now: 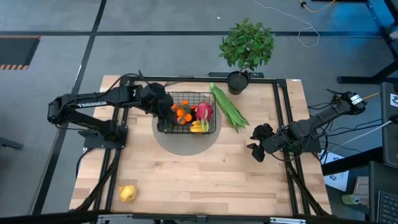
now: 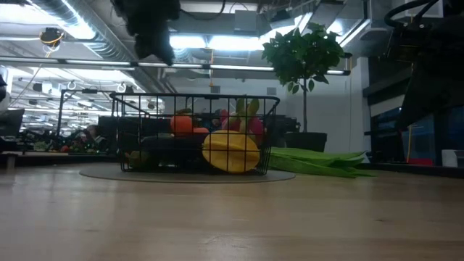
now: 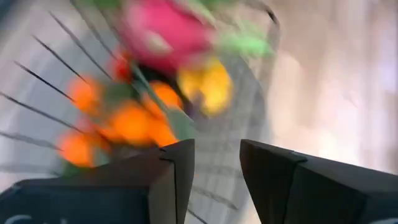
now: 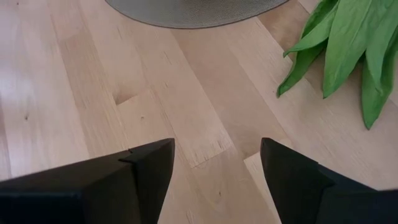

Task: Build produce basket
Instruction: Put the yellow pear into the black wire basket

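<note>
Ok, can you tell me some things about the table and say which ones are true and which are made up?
1. The basket has fruit in it. True.
2. The green pods are inside the basket. False: they lie on the table beside it, near the plant pot.
3. A yellow fruit sits alone near the table's front corner. True.
4. The right gripper holds a carrot. False: it is open and holds nothing, above bare wood.
5. The left gripper is over the basket. True.
</note>
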